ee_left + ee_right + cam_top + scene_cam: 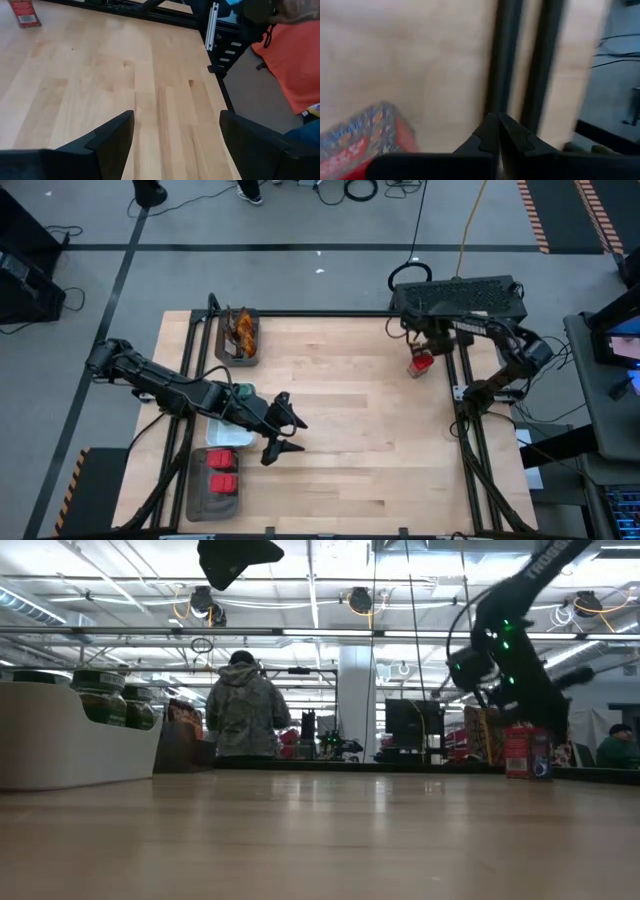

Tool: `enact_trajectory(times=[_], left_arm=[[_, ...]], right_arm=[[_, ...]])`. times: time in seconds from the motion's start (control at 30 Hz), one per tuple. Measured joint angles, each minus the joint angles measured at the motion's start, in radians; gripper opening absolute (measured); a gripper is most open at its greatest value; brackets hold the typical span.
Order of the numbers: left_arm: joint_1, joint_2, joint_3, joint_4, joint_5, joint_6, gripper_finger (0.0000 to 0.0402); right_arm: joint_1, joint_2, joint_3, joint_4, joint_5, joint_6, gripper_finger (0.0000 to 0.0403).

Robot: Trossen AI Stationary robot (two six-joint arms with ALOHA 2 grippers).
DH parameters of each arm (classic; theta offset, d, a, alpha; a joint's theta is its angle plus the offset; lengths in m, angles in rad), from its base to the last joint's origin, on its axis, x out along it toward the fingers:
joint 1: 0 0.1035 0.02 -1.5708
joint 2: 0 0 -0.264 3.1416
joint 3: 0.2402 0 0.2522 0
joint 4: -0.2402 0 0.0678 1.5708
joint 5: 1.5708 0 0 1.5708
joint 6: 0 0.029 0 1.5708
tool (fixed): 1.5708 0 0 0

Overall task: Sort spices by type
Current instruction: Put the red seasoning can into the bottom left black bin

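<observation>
**Spice sorting, mid-run: wood table, three trays, one stray red packet**

Pale butcher-block table [350, 410], long planks, smooth with visible grain, framed by black metal rails.

Left gripper [286, 437] hovering over bare wood near the front-left area, two chunky dark matte fingers [112, 142] spread wide, nothing between them. Just empty planks showing in the gap from the wrist camera.

Right gripper [432, 348] up at the far right corner, fingers pressed tight together with no gap at all, tips meeting in a neat notch in its wrist view. Not pinching anything. Sits right next to a red boxy packet [421, 364], glossy printed cardboard-looking thing with blue and red pattern, standing upright on the table near the rail. Touching or just beside, can't really say.

Trays along the left edge, three counted:
- grey tray at the front [196, 490] with two red packets [222, 472] lying flat, side by side
- white tray [222, 436] in the middle, mostly hidden under the left arm; from the table-level camera, round glass jars with dark green lids [100, 694] poking above its smooth white wall, at least two, maybe three
- grey tray at the back [253, 346] stuffed with brown-orange crinkly sachets [241, 330], shiny and rumpled, too bunched up to count

So three red packets visible in total.
</observation>
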Motion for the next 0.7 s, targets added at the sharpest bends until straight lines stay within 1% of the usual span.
enact_trajectory(times=[0.1,0.17,0.3,0.47,0.6,0.7], left_arm=[[0.000,0.000,0.000,0.000,-0.015,0.000,0.0294],[0.000,0.000,0.000,0.000,-0.023,0.000,0.0294],[0.003,0.000,0.000,0.000,-0.025,0.002,0.0294],[0.021,0.000,0.000,0.000,-0.025,0.007,0.0294],[0.034,0.000,0.000,0.001,-0.025,0.008,0.0294],[0.037,0.000,0.000,0.001,-0.025,0.015,0.0294]], right_arm=[[0.028,-0.003,-0.082,0.084,-0.056,0.006,0.0000],[0.051,-0.013,-0.114,0.127,-0.051,0.004,0.0001],[0.097,-0.044,-0.122,0.195,-0.062,0.008,0.0001],[0.143,-0.106,-0.127,0.255,-0.195,0.044,0.0001],[0.203,-0.139,-0.127,0.315,-0.260,0.058,0.0001],[0.265,-0.154,-0.127,0.359,-0.319,0.104,0.0000]])
